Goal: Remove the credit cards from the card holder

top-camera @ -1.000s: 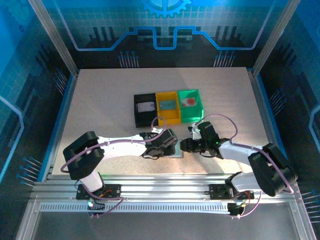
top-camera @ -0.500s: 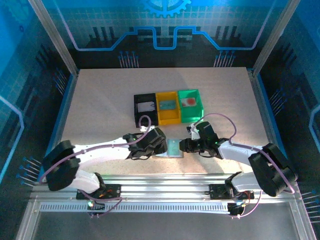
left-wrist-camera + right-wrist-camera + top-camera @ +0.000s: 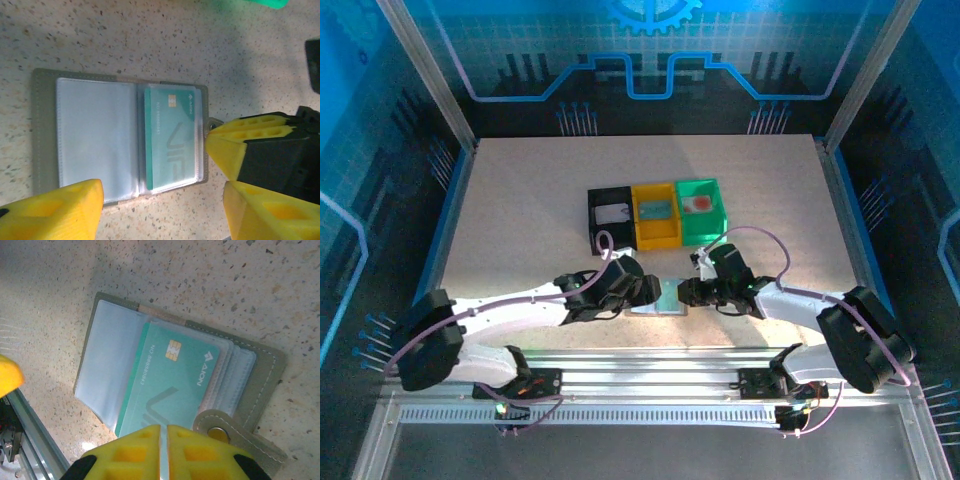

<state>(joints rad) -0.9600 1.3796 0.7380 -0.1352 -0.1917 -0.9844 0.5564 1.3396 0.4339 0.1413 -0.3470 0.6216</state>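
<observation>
The card holder (image 3: 44, 140) is laid open between the arms. Its one teal credit card (image 3: 170, 385), long axis parallel to the fold, is pocketed in the half nearer the right gripper (image 3: 163, 432), which is closed on nothing beside it. The left gripper (image 3: 162, 197) is held spread above, and three more cards (image 3: 657, 209) are counted in three bins (image 3: 655, 186).

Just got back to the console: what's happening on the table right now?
The card holder lies open on the table, with a teal card in one pocket. The right gripper is nearly shut at that card's edge beside the tab clasp; a grip can't be confirmed. The left gripper hovers open over the holder.
</observation>
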